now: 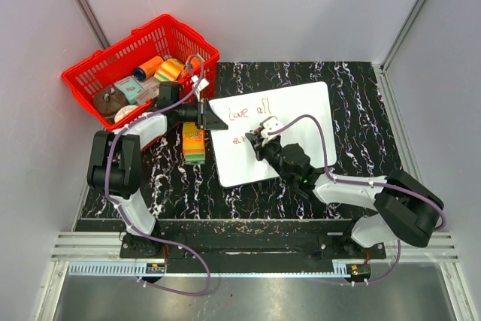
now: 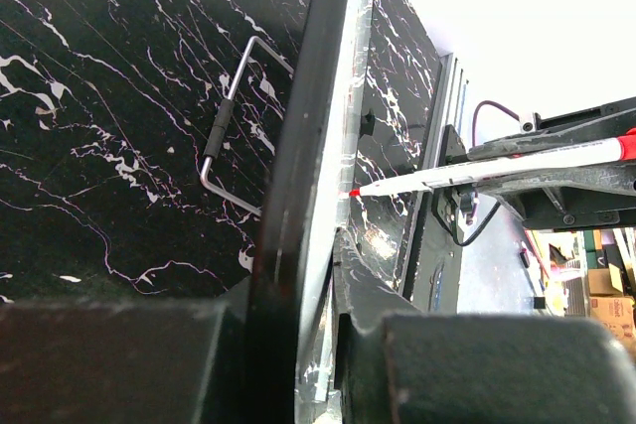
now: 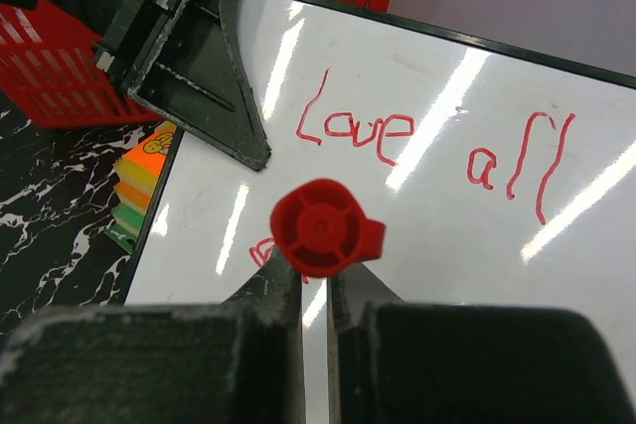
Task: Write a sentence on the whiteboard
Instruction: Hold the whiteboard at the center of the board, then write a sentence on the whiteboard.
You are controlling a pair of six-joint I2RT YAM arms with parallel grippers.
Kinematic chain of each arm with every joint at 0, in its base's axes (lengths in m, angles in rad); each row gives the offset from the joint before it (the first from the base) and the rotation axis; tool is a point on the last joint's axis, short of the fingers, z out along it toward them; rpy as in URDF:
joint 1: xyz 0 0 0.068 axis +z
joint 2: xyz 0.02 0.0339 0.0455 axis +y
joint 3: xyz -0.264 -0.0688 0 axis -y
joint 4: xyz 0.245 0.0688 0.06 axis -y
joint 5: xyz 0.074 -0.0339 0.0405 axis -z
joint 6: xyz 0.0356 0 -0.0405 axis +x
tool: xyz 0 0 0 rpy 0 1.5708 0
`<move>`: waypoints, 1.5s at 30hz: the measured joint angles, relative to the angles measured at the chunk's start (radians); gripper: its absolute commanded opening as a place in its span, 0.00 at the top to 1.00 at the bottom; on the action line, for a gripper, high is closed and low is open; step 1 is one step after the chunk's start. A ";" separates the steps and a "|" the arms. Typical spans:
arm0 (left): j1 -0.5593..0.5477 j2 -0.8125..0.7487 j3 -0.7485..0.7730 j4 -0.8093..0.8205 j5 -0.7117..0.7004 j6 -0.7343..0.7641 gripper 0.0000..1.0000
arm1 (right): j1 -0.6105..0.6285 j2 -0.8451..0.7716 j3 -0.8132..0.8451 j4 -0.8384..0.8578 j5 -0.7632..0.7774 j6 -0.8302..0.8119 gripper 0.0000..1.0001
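Observation:
The whiteboard [image 1: 301, 114] is held tilted above the black marbled table and also fills the right wrist view [image 3: 447, 255]. The sentence [image 1: 252, 112] is in red marker; it reads "Love all" [image 3: 358, 131], with the start of a second line below, partly hidden by the pen. My left gripper [image 1: 214, 119] is shut on the board's left edge, which shows edge-on in the left wrist view [image 2: 308, 196]. My right gripper [image 1: 263, 140] is shut on the white pen [image 2: 477, 168] with a red cap end [image 3: 320, 226]. The pen's red tip touches the board.
A red basket [image 1: 143, 65] holding several items stands at the back left. A striped coloured block [image 1: 194, 143] lies just left of the board. A bent wire handle [image 2: 234, 126] shows against the marbled surface. Grey walls enclose the table.

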 measured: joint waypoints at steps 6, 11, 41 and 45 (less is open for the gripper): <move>0.000 0.000 0.000 0.000 -0.001 0.000 1.00 | 0.000 0.001 0.004 0.013 0.003 0.000 1.00; 0.000 0.000 0.000 0.000 -0.001 0.000 1.00 | 0.000 0.033 0.031 0.014 0.025 0.000 1.00; 0.003 0.005 0.003 -0.019 -0.014 0.006 1.00 | 0.002 0.002 -0.001 -0.037 0.035 0.071 1.00; 0.003 0.007 0.006 -0.021 -0.015 0.007 1.00 | 0.002 0.002 -0.001 -0.037 0.037 0.071 1.00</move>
